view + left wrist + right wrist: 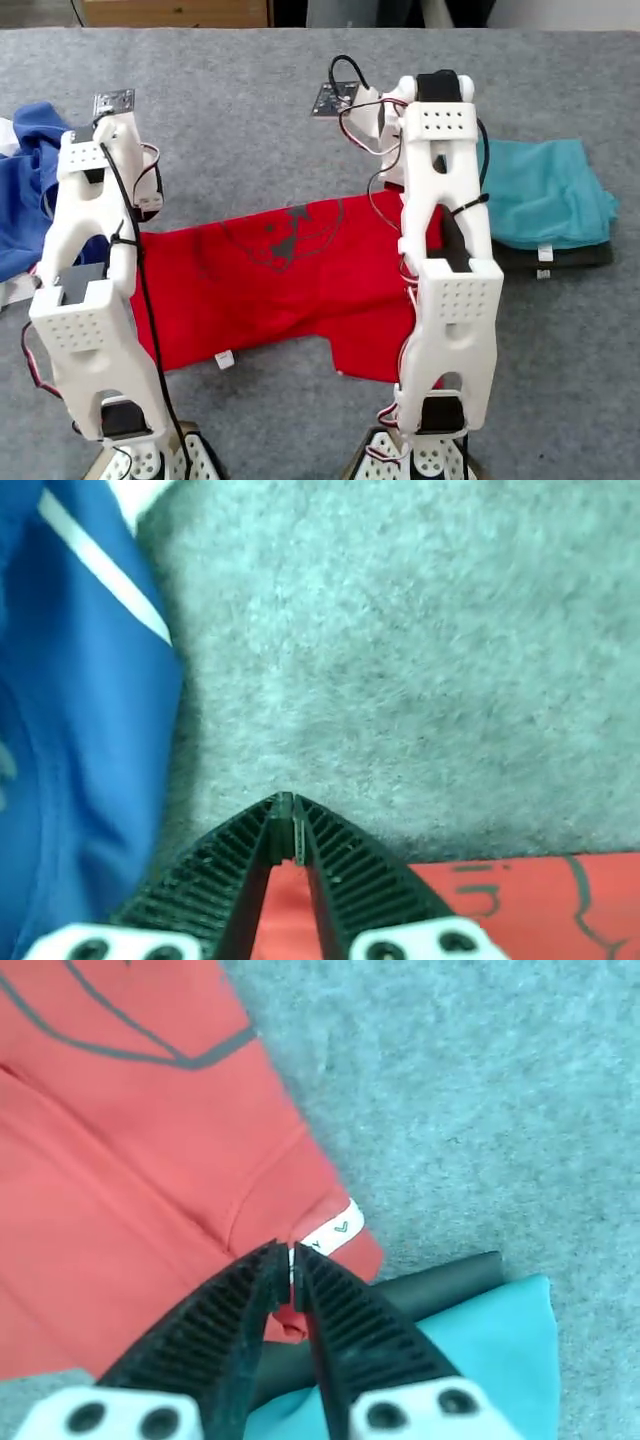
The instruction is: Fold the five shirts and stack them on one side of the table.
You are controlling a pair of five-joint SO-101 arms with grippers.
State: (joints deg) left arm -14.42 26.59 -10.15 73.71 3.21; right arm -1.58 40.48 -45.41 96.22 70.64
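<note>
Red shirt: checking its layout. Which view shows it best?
The high view: the red shirt lies spread across the table. The left wrist view shows a corner, the right wrist view a labelled edge.

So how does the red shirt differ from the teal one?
The red shirt lies spread out across the middle of the table, the teal shirt folded small at the right side. The red shirt carries a dark printed design; the teal shirt looks plain. The red shirt lies straight on the table, the teal shirt on a folded dark garment. Both lie flat.
</note>
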